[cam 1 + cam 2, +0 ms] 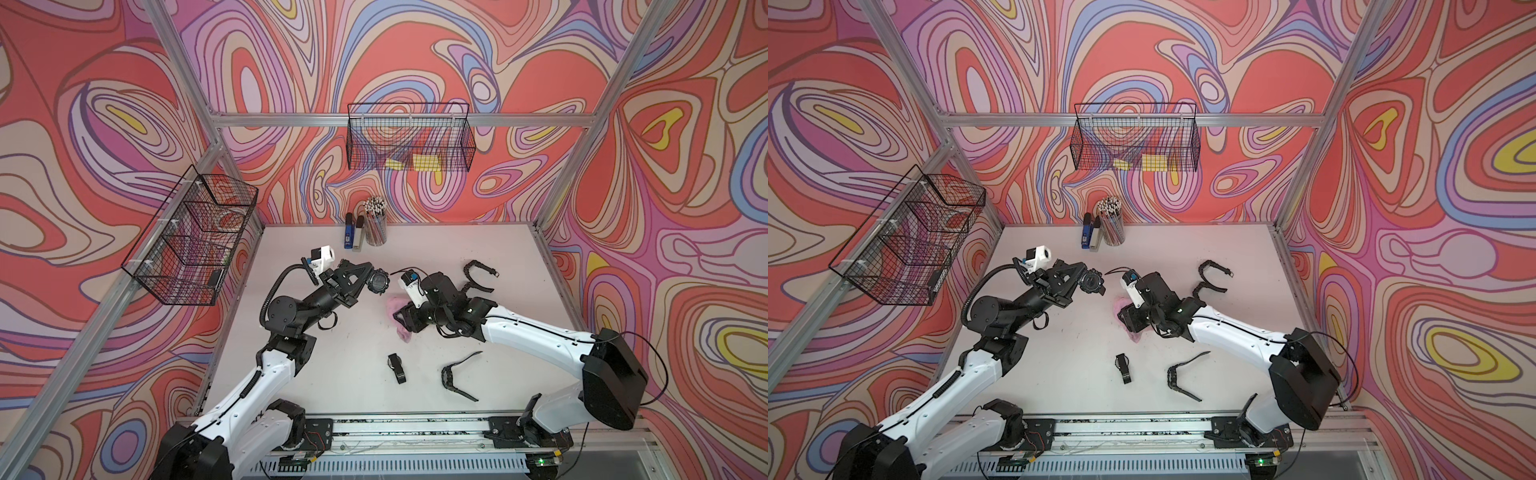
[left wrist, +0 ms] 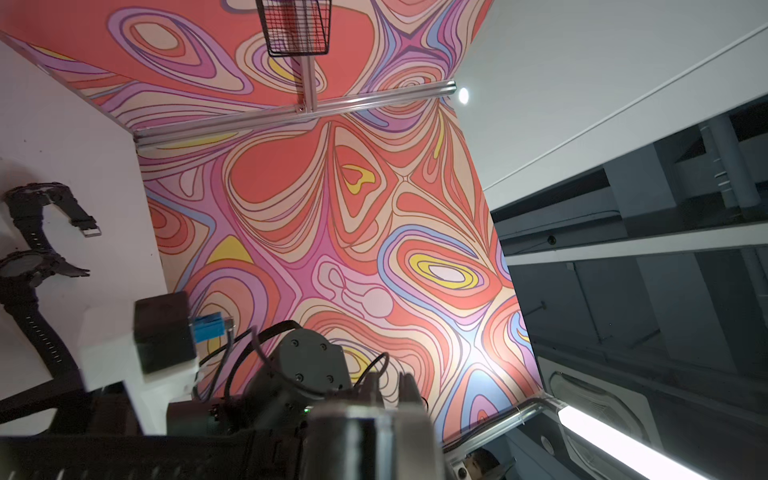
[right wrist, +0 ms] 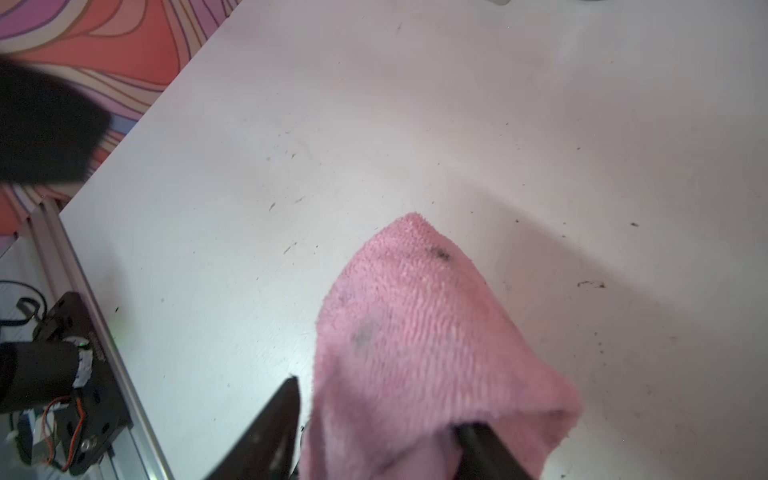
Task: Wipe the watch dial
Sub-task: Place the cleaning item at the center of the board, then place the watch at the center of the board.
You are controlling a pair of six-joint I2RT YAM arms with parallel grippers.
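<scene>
Two grippers, two states: the left gripper (image 1: 367, 277) is clamped on the watch (image 1: 378, 282) and holds it up off the table (image 1: 332, 374). The right gripper (image 1: 400, 319) is down low with its jaws spread. The right wrist view makes that plain: one finger (image 3: 272, 428) is bare and the other is buried under the cloth (image 3: 415, 324). So the cloth is draped over one finger, not pinched, and it seems to hang above the table from the gripper. Key relation: from the right gripper the watch lies to the left, a bit farther out and clearly higher. It is near but apart, with a gap visible in both top views. The dial (image 1: 1091, 283) reads as a round dark face turned partly upward, so I'd judge the wipe has to come from the right gripper's side, rising. The right gripper is the one at the cloth; the left gripper is just the fixture. I can't trace the strap in the top views, so no call on the watch's long axis. The cloth's long axis runs under the right gripper, with pink showing on both its near and far sides. Judgement: the wipe can't start before those jaws pinch the cloth, since lifting as is would likely let it slide off the finger. Also watch for a hard push rotating the watch in the left grip.
</scene>
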